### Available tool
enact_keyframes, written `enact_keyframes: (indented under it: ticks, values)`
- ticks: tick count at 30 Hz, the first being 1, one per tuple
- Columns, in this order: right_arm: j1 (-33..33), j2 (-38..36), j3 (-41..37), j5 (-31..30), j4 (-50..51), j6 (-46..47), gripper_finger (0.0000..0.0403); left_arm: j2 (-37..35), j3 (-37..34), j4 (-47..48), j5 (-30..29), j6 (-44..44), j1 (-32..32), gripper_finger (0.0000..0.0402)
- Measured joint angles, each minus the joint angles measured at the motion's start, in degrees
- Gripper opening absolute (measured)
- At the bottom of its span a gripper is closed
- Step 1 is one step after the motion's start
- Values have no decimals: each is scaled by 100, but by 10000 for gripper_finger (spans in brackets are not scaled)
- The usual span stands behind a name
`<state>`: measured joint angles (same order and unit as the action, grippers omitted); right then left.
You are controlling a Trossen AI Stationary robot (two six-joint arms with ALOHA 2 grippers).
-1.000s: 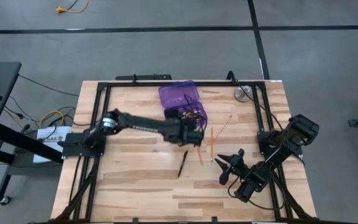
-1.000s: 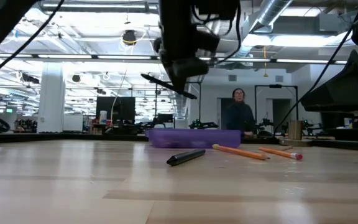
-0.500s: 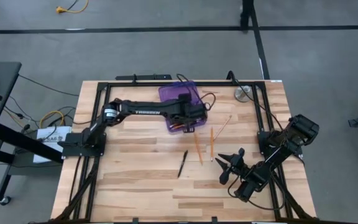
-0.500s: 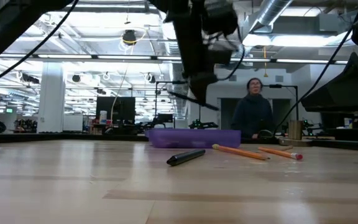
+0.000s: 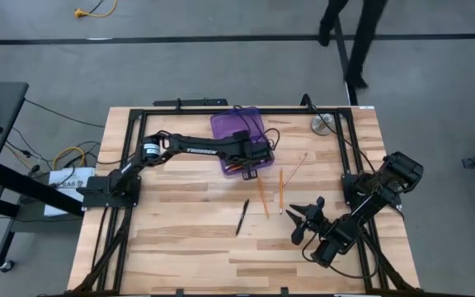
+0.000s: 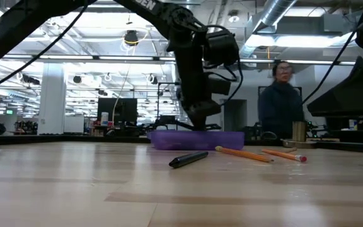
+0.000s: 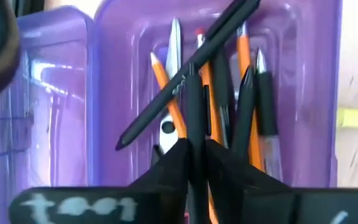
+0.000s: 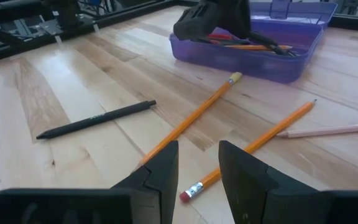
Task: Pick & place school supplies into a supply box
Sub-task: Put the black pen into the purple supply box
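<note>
The purple supply box [image 5: 237,128] lies open near the table's far edge, also seen in the low view [image 6: 197,139]. In the left wrist view it holds orange pencils [image 7: 244,53], black pens [image 7: 266,93] and scissors [image 7: 174,43], with one black pen [image 7: 166,102] slanting across them. My left gripper [image 5: 251,165] hangs down into the box's near end [image 7: 196,144] and is shut on a black pen. On the table lie a black pen [image 5: 242,217], two orange pencils [image 5: 262,198] [image 5: 281,190] and a pale pencil [image 5: 297,167]. My right gripper [image 5: 303,223] waits open at the near right [image 8: 197,168]. My left gripper pinches a black pen [image 7: 194,106] between its two fingers, which come from above and point down. The pen runs along the box's length, just over the supplies inside. I cannot tell whether it rests on them.
A round grey metal disc [image 5: 323,124] sits at the far right corner. A black frame [image 5: 130,165] borders the tabletop. A person [image 5: 349,33] walks on the floor past the far edge, also seen in the low view [image 6: 282,104]. Bare wood lies to the near left.
My left gripper has moved from above the table's middle toward the far edge and down into the purple box, carrying the black pen. The person behind the table has walked toward the right.
</note>
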<state>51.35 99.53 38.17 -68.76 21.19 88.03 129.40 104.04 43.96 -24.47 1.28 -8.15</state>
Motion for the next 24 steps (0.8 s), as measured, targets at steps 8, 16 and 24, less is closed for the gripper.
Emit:
enact_keyframes:
  ticks: [8,16,24]
  values:
    - [4,0,0,141,-21,0,107,7,12,-78,-34,-263,38,119]
    - [4,0,0,141,-10,-2,107,-180,32,668,16,-1621,258,175]
    - [118,0,0,163,-58,2,107,-790,49,1315,-646,-4057,1228,178]
